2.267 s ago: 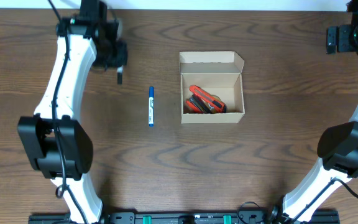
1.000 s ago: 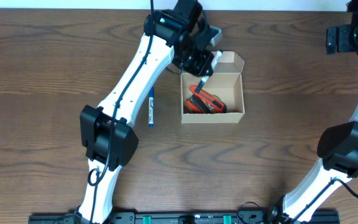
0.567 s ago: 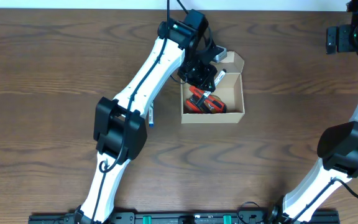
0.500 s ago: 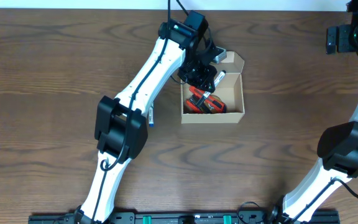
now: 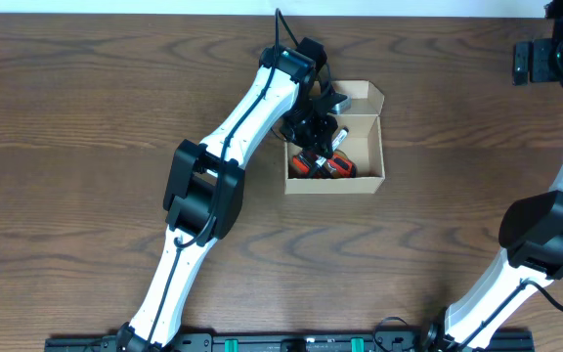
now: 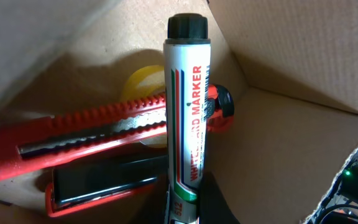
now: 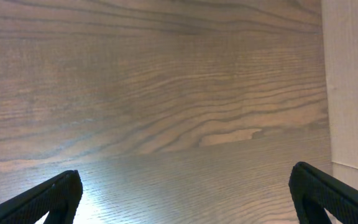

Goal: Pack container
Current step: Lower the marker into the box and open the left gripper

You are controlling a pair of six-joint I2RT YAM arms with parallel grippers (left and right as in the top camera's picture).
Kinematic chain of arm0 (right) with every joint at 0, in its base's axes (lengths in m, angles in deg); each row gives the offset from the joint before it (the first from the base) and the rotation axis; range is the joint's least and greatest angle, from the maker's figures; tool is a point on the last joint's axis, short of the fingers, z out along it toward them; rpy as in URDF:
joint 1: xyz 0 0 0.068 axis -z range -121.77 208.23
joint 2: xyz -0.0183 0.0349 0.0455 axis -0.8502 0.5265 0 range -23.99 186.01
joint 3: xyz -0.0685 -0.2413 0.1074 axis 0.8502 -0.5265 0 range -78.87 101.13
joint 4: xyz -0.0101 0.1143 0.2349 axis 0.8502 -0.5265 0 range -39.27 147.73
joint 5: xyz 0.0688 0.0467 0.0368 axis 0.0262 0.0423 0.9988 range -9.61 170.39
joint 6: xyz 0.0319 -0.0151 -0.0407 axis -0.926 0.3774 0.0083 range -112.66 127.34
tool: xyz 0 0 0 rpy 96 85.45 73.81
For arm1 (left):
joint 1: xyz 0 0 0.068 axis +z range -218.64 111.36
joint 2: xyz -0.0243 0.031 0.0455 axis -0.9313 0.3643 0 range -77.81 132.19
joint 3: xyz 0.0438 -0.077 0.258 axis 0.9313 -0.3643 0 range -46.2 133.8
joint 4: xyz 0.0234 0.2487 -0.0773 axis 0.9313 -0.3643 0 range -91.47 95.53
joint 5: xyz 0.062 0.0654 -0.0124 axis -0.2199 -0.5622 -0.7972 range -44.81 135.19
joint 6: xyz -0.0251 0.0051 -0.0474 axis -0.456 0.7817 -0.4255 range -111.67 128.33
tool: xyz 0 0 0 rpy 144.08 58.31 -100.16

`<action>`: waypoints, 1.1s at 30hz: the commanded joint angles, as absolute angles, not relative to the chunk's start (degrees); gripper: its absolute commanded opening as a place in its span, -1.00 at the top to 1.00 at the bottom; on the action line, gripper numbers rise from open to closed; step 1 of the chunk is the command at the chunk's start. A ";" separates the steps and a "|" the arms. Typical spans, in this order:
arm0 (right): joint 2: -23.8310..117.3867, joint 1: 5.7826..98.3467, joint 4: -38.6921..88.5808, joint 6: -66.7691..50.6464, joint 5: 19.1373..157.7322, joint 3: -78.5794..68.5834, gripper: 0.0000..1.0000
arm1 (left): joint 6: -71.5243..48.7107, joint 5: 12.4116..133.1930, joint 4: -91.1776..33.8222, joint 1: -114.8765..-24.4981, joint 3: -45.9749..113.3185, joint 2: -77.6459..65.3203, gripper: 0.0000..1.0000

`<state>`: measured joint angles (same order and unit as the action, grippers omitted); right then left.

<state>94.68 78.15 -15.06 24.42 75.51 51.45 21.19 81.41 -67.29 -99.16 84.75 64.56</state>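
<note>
Sam: Brown wood table (image 5: 76,108) all round. Where is the container (image 5: 360,186)?
Mia: Mid-table, a bit toward the far side. It is a small tan cardboard box, plain, with its lid flap open.
Sam: How many things?
Mia: One box. One white marker (image 6: 186,124), pinched tight in the left gripper (image 5: 321,129), down inside the box. One red cutter (image 6: 73,134) under it. The right gripper (image 7: 185,186) gapes wide, holding nothing.

I see the dark brown wood-grain bench (image 5: 76,108) filling my overhead feed. In the left wrist feed, a white marker with a black cap (image 6: 188,118) crosses a red plastic snap-off cutter (image 6: 73,134). A yellow round piece (image 6: 143,84) sits behind both.
</note>
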 commanded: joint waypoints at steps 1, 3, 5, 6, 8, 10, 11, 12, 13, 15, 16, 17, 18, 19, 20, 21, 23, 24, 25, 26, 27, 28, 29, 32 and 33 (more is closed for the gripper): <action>95.29 78.61 -15.13 23.63 75.51 51.23 -0.98 | 22.53 81.17 -67.24 -98.75 85.32 64.42 0.88; 95.29 78.61 -15.13 23.63 75.51 51.23 -0.98 | 22.55 80.02 -67.22 -98.75 85.30 64.42 0.88; 95.29 78.61 -15.13 23.63 75.51 51.23 -0.98 | 22.57 79.03 -67.29 -98.75 85.30 64.42 0.88; 95.29 78.61 -15.13 23.63 75.51 51.23 -0.98 | 22.64 78.79 -67.31 -98.75 85.28 64.42 0.88; 95.29 78.61 -15.13 23.63 75.51 51.23 -0.99 | 22.72 78.66 -67.27 -98.75 85.17 64.42 0.88; 95.29 78.61 -15.13 23.63 75.51 51.23 -0.99 | 22.70 78.66 -67.24 -98.77 85.17 64.42 0.88; 95.29 78.61 -15.13 23.63 75.51 51.23 -0.99 | 22.70 78.64 -67.24 -98.77 85.17 64.42 0.88; 95.29 78.61 -15.13 23.63 75.51 51.23 -0.98 | 22.70 78.64 -67.24 -98.77 85.17 64.42 0.88; 95.29 78.61 -15.13 23.63 75.51 51.23 -0.99 | 22.72 78.62 -67.24 -98.77 85.17 64.42 0.88; 95.29 78.61 -15.13 23.63 75.51 51.23 -0.99 | 22.72 78.40 -67.20 -98.77 85.17 64.42 0.88; 95.29 78.61 -15.13 23.63 75.51 51.23 -0.98 | 22.72 78.07 -67.20 -98.77 85.17 64.42 0.88; 95.29 78.61 -15.13 23.63 75.51 51.23 -0.99 | 22.70 77.79 -67.22 -98.77 85.17 64.42 0.88; 95.29 78.61 -15.13 23.63 75.51 51.23 -0.98 | 22.72 77.76 -67.22 -98.77 85.17 64.42 0.87; 95.29 78.61 -15.13 23.63 75.51 51.23 -0.98 | 22.72 77.76 -67.22 -98.77 85.17 64.42 0.86; 95.29 78.61 -15.13 23.63 75.51 51.23 -0.99 | 22.72 77.76 -67.20 -98.77 85.17 64.42 0.83; 95.29 78.61 -15.13 23.63 75.51 51.23 -0.98 | 22.72 77.79 -67.20 -98.77 85.17 64.42 0.78; 95.29 78.61 -15.13 23.63 75.51 51.23 -0.98 | 22.72 77.76 -67.09 -98.77 85.17 64.42 0.74; 95.29 78.61 -15.13 23.63 75.51 51.23 -0.99 | 22.72 77.76 -67.03 -98.77 85.17 64.42 0.70; 95.29 78.61 -15.13 23.63 75.51 51.23 -0.98 | 22.70 77.76 -66.94 -98.77 85.17 64.42 0.66; 95.29 78.61 -15.13 23.63 75.51 51.23 -0.99 | 22.70 77.79 -66.83 -98.77 85.17 64.42 0.57; 95.29 78.61 -15.13 23.63 75.51 51.23 -0.98 | 22.70 77.76 -66.63 -98.77 85.17 64.42 0.55; 95.29 78.61 -15.13 23.63 75.51 51.23 -0.99 | 22.70 77.76 -66.52 -98.77 85.17 64.42 0.55; 95.29 78.61 -15.13 23.63 75.51 51.23 -0.99 | 22.70 77.76 -66.41 -98.77 85.17 64.42 0.54; 95.29 78.61 -15.13 23.63 75.51 51.23 -0.98 | 22.70 77.76 -66.35 -98.77 85.17 64.42 0.45; 95.29 78.61 -15.13 23.63 75.51 51.23 -0.98 | 22.70 77.76 -66.35 -98.75 85.17 64.42 0.44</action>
